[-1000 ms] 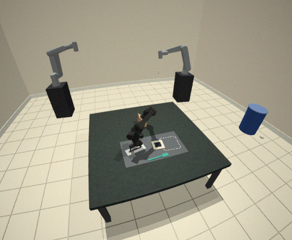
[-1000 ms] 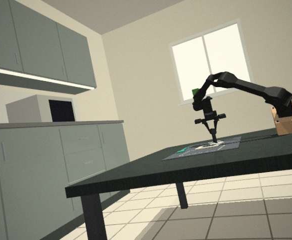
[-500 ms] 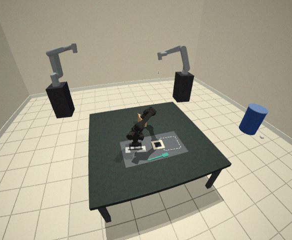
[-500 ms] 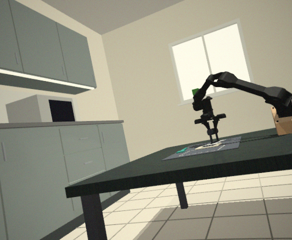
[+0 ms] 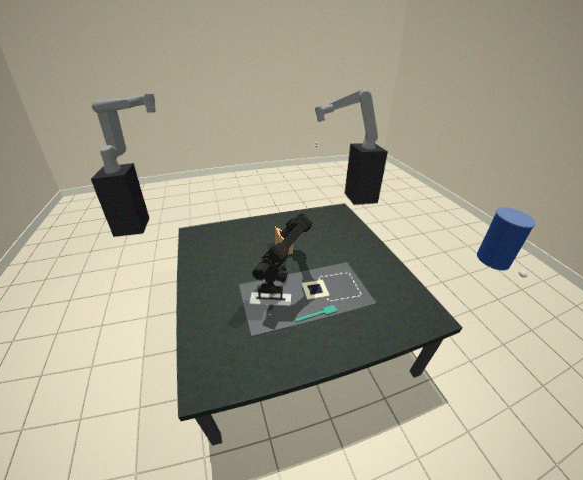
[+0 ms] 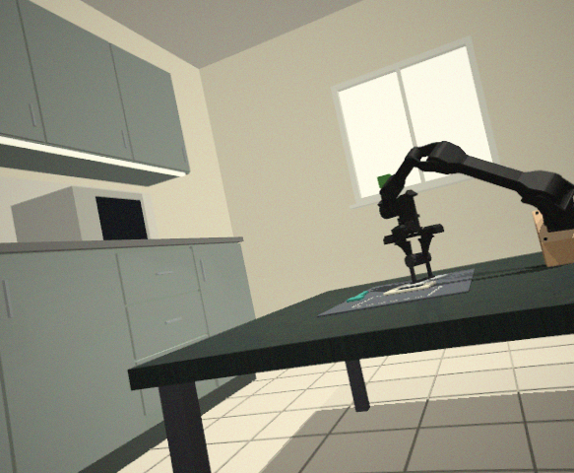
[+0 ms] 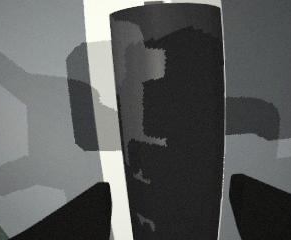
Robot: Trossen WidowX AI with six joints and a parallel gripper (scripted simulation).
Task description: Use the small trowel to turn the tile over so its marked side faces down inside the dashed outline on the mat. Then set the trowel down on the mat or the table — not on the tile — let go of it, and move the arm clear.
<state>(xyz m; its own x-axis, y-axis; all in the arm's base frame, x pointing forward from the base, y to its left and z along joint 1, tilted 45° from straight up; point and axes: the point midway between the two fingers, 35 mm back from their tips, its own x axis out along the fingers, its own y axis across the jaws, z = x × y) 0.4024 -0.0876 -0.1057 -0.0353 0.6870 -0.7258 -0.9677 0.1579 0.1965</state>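
Note:
The gripper (image 5: 270, 290) (image 6: 417, 260) (image 7: 170, 185) is open around the dark bar handle of a white flat-plated tool (image 5: 286, 301) (image 7: 97, 15). In the wrist view a narrow gap shows between the handle and each finger. That tool lies on the left part of the mat (image 5: 364, 301) (image 6: 460, 285). The cream square tile (image 5: 307, 292) (image 6: 396, 292) lies flat right of it, a dark square in its middle showing upward. The tile is beside the left side of the dashed outline (image 5: 360, 295). The teal spatula (image 5: 328, 310) (image 6: 356, 297) lies near the mat's front edge, apart from the gripper.
The dark table (image 5: 219, 356) (image 6: 277, 336) extends around the mat. The arm's wooden base block (image 6: 572, 249) stands at the back. Two grey arms on pedestals and a blue cylinder (image 5: 505, 240) stand on the floor off the table.

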